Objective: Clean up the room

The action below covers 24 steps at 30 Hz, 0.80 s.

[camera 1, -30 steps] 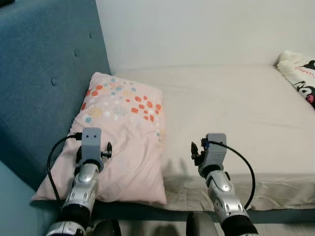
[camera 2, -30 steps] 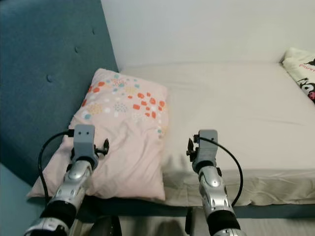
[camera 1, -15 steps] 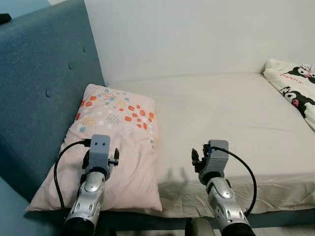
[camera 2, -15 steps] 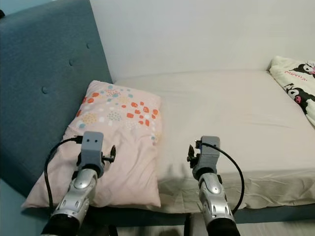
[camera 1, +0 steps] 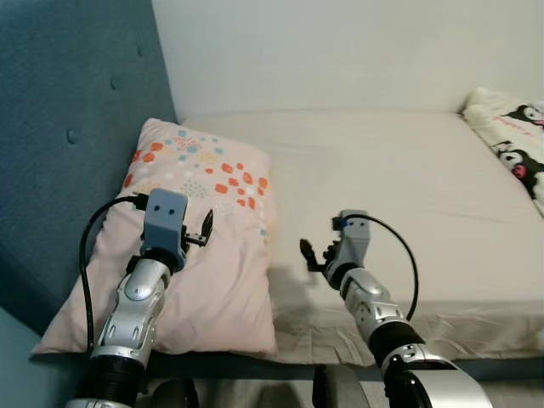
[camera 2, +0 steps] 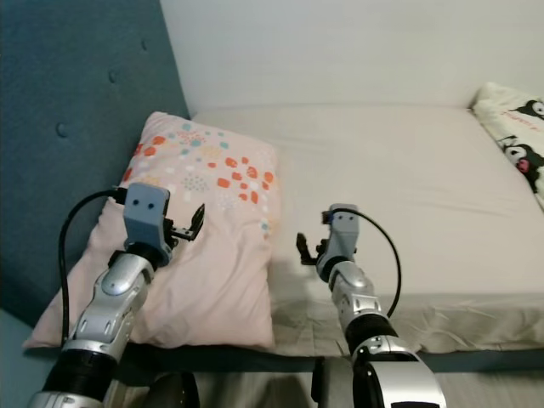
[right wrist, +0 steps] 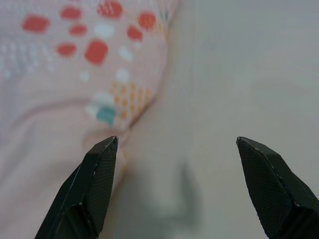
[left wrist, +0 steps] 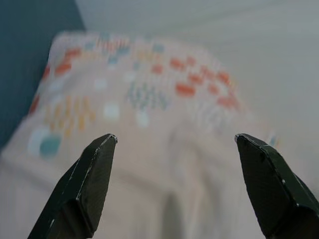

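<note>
The bed [camera 1: 408, 178], under a pale sheet, ran along a white wall with a blue padded headboard [camera 1: 68, 127] at the robot's left. A white blanket printed with black cartoon figures [camera 1: 510, 140] lay at the far right edge of the bed.

The pink pillow [camera 1: 183, 246], dotted in red, orange and teal, lay at the head end of the bed, its left edge touching the headboard and its near edge overhanging the mattress front. It looked light, soft and limp, likely to sag and fold if lifted by one corner; the fabric should give the fingers good purchase, and nothing about it was fragile. My judgement was that a pinch on each long side, or on two opposite corners, would carry it flat, the near right edge being the handiest to reach.

The left claw [camera 1: 202, 229] hung over the middle of the pillow, its fingers spread wide apart and empty. The right claw [camera 1: 310, 255] hovered over the bare sheet just beside the pillow's right edge, also spread wide and holding nothing.

Against the pictures of half a second before, the right claw had swung in toward the pillow's edge, and the left claw sat a little higher up the pillow. The camera had also shifted.
</note>
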### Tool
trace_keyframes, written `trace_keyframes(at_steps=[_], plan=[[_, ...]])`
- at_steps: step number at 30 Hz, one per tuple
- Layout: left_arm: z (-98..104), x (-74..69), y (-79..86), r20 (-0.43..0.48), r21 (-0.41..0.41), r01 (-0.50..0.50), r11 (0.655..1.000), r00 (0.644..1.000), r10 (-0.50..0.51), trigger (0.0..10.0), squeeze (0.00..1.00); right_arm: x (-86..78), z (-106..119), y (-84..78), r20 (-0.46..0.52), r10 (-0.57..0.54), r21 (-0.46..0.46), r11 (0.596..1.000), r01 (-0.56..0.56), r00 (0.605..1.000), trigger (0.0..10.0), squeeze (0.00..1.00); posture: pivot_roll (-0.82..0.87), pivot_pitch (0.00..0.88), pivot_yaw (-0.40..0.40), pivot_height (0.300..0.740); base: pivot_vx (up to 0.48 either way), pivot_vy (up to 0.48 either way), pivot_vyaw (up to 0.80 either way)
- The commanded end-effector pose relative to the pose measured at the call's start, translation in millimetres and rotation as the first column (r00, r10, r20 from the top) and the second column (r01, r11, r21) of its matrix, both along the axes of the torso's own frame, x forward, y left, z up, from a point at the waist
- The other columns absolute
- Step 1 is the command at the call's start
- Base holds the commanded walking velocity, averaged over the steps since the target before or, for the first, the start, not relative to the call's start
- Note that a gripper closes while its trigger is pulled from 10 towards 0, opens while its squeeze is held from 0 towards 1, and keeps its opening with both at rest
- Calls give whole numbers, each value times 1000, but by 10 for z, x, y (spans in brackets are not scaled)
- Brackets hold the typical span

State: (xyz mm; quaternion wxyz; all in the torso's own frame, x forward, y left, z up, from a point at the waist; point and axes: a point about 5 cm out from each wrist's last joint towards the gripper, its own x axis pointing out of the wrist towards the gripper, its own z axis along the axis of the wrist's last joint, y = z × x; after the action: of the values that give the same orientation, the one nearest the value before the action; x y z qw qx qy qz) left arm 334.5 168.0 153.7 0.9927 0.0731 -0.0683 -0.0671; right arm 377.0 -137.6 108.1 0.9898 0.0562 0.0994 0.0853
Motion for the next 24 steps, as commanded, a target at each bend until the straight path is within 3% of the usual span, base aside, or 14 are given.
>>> trace_keyframes(at_steps=[1, 3, 6, 10, 11, 15, 24], plan=[[-295, -57, 11, -128, 17, -42, 999, 991, 44, 10000, 0, -6, 36, -79, 53, -27, -16, 999, 28, 998, 10000, 0, 42, 136, -35, 583, 0, 0, 0], [-540, -142, 10, -186, 40, -85, 996, 978, 91, 10000, 0, -51, 65, -180, 118, -65, -41, 997, 70, 991, 10000, 0, 16, 111, -23, 583, 0, 0, 0], [-794, -244, -61, -262, -17, -128, 992, 958, 119, 10000, 0, -213, 32, -305, 178, -124, -97, 985, 143, 976, 10000, 0, -52, 62, 22, 583, 0, 0, 0], [-828, -265, -122, -266, -14, -117, 993, 958, 109, 10000, 0, -284, 9, -344, 195, -148, -133, 976, 175, 970, 10000, 0, -59, 51, 37, 583, 0, 0, 0], [-831, -277, -200, -260, -30, -88, 996, 963, 77, 10000, 0, -350, -22, -351, 211, -144, -157, 971, 179, 967, 10000, 0, -61, 49, 39, 583, 0, 0, 0], [-849, -297, -362, -259, -10, -28, 1000, 966, 25, 10000, 0, -525, -196, -338, 203, -162, -125, 974, 190, 966, 10000, 0, -66, 33, 50, 583, 0, 0, 0], [-852, -264, -367, -255, 0, -60, 998, 965, 58, 10000, 0, -726, -424, -291, 119, -172, -139, 972, 188, 978, 10000, 0, -60, 26, 40, 613, 0, 0, 0]])
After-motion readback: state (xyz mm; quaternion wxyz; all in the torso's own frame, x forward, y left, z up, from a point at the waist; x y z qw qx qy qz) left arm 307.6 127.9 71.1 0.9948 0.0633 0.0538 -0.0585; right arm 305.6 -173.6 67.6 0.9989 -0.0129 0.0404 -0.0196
